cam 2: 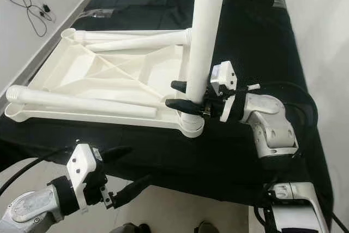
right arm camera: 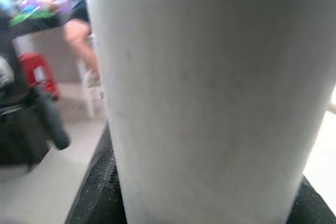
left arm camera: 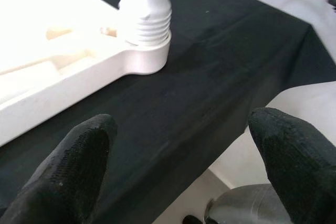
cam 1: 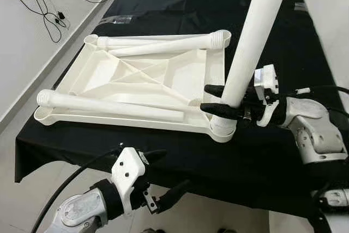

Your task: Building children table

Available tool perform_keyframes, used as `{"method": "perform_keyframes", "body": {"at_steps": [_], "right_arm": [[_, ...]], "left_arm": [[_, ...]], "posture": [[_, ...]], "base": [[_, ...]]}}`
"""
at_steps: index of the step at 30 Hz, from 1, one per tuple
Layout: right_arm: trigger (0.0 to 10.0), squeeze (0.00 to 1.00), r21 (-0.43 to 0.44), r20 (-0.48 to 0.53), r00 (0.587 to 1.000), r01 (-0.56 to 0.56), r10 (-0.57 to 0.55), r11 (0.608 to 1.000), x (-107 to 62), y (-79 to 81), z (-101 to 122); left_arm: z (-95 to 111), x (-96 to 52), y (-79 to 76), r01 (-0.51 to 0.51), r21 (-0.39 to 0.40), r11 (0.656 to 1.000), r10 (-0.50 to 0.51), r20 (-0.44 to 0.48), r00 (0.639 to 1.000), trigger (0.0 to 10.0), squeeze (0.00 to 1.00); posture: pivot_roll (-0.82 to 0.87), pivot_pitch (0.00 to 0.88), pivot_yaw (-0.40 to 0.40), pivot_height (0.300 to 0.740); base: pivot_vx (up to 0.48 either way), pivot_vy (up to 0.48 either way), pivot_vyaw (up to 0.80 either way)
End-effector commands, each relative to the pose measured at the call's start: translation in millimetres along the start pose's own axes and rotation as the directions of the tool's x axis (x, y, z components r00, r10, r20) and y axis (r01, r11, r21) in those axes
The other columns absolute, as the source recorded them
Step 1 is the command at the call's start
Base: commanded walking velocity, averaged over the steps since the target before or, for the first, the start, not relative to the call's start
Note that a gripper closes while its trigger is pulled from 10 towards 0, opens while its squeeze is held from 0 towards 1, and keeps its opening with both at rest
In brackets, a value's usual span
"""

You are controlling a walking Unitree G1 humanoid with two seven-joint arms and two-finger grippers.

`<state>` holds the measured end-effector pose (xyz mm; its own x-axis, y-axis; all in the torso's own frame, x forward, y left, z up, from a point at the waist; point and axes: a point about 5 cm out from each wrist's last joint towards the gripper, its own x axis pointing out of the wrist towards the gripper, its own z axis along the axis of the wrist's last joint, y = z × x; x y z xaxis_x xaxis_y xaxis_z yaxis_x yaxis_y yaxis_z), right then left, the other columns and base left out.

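Observation:
A white plastic table top [cam 1: 136, 77] lies upside down on a black-covered table [cam 1: 180, 12]. A white leg [cam 1: 252, 31] stands upright in its near right corner socket [cam 1: 222, 127]; my right gripper [cam 1: 215, 97] is shut on that leg just above the socket. The leg's threaded end [left arm camera: 149, 22] sits in the socket in the left wrist view, and the leg's white surface [right arm camera: 210, 93] is close up in the right wrist view. Three more white legs [cam 1: 109, 106] [cam 1: 163, 42] lie loose on the top. My left gripper [cam 1: 163, 181] hangs open below the table's near edge, holding nothing.
Black cables [cam 1: 41, 4] trail along the white wall and floor at the left. The black cloth [cam 1: 180, 156] hangs over the table's near edge. A person's legs [right arm camera: 79, 35] and a red stool [right arm camera: 39, 69] are blurred in the right wrist view's background.

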<state>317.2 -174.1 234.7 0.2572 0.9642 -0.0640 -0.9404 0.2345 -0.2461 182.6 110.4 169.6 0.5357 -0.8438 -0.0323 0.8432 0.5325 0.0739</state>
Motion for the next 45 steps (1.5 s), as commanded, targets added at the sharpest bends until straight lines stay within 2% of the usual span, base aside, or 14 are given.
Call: {"method": "perform_keyframes", "body": {"at_steps": [1, 10, 13, 16, 20, 24, 29, 31, 33, 37, 39, 41, 44, 45], "right_arm": [[10.0, 0.00, 0.058, -0.034, 0.994, -0.106, 0.108, 0.993, 10.5, 9.3, -15], [10.0, 0.00, 0.056, -0.052, 0.959, -0.277, 0.280, 0.959, 26.6, 9.9, -7], [10.0, 0.00, 0.054, -0.051, 0.952, -0.300, 0.303, 0.952, 30.4, 9.7, -6], [10.0, 0.00, 0.052, -0.032, 0.935, -0.351, 0.353, 0.935, 42.6, 9.1, -5], [10.0, 0.00, 0.046, -0.018, 0.933, -0.359, 0.360, 0.932, 50.3, 8.4, -6], [10.0, 0.00, 0.036, -0.011, 0.947, -0.320, 0.320, 0.947, 56.3, 8.3, -11], [10.0, 0.00, 0.024, -0.023, 0.967, -0.255, 0.255, 0.967, 60.2, 11.7, -18], [10.0, 0.00, 0.007, -0.084, 0.979, -0.184, 0.184, 0.983, 60.6, 12.5, -27], [10.0, 0.00, 0.010, -0.097, 0.986, -0.135, 0.136, 0.991, 60.5, 11.6, -29], [10.0, 0.00, 0.013, -0.102, 0.989, -0.104, 0.105, 0.995, 60.5, 10.7, -30], [10.0, 0.00, 0.052, -0.147, 0.986, 0.083, -0.075, 0.995, 59.5, 7.1, -32], [10.0, 0.00, 0.083, -0.203, 0.955, 0.236, -0.215, 0.968, 58.6, 5.8, -36], [10.0, 0.00, 0.105, -0.224, 0.939, 0.289, -0.260, 0.952, 58.6, 6.8, -38], [10.0, 0.00, 0.119, -0.247, 0.920, 0.340, -0.304, 0.933, 56.5, 8.2, -41]], "left_arm": [[-2, -1.2, -2.1, -0.003, 0.007, 1.000, 0.003, -0.009, 1.000, 10.0, 0.00], [-1, 0.3, -4.9, 0.015, 0.009, 1.000, -0.015, 0.000, 1.000, 10.0, 0.00], [-1, 0.5, -5.3, 0.016, 0.010, 1.000, -0.016, 0.001, 1.000, 10.0, 0.00], [0, 0.3, -6.1, 0.016, 0.010, 1.000, -0.016, 0.007, 1.000, 10.0, 0.00], [1, 0.0, -6.2, 0.015, 0.010, 1.000, -0.015, 0.009, 1.000, 10.0, 0.00], [1, -0.1, -6.2, 0.014, 0.010, 1.000, -0.014, 0.009, 1.000, 10.0, 0.00], [1, -0.3, -6.0, 0.014, 0.011, 1.000, -0.014, 0.008, 1.000, 10.0, 0.00], [1, -0.5, -5.8, 0.015, 0.011, 1.000, -0.015, 0.007, 1.000, 10.0, 0.00], [1, -0.5, -5.8, 0.017, 0.011, 1.000, -0.017, 0.006, 1.000, 10.0, 0.00], [1, -0.6, -5.6, 0.017, 0.011, 1.000, -0.017, 0.005, 1.000, 10.0, 0.00], [0, 0.0, -5.2, 0.016, 0.010, 1.000, -0.016, 0.006, 1.000, 10.0, 0.00], [0, 0.7, -4.9, 0.015, 0.008, 1.000, -0.015, 0.007, 1.000, 10.0, 0.00], [0, 0.9, -4.8, 0.015, 0.007, 1.000, -0.015, 0.008, 1.000, 10.0, 0.00], [0, 1.2, -4.7, 0.014, 0.006, 1.000, -0.014, 0.009, 1.000, 10.0, 0.00]], "posture": [[0.02, 0.245, 0.106, 0.740], [0.03, 0.255, 0.098, 0.740], [0.03, 0.258, 0.097, 0.740], [0.04, 0.268, 0.094, 0.740], [0.04, 0.271, 0.092, 0.740], [0.04, 0.275, 0.093, 0.740], [0.04, 0.277, 0.095, 0.740], [0.04, 0.279, 0.096, 0.740], [0.03, 0.278, 0.095, 0.740], [0.03, 0.279, 0.095, 0.740], [0.02, 0.277, 0.088, 0.740], [0.02, 0.278, 0.085, 0.740], [0.01, 0.278, 0.084, 0.740], [0.01, 0.277, 0.081, 0.740]], "base": [[0.000, 0.000, 0.00], [0.000, 0.000, 0.00], [0.000, 0.000, 0.00], [0.000, 0.000, 0.00], [0.000, 0.000, 0.00], [0.000, 0.000, 0.00], [0.000, 0.000, 0.00], [0.000, 0.000, 0.00], [0.000, 0.000, 0.00], [0.000, 0.000, 0.00], [0.000, 0.000, 0.00], [0.000, 0.000, 0.00], [0.000, 0.000, 0.00], [0.000, 0.000, 0.00]]}}
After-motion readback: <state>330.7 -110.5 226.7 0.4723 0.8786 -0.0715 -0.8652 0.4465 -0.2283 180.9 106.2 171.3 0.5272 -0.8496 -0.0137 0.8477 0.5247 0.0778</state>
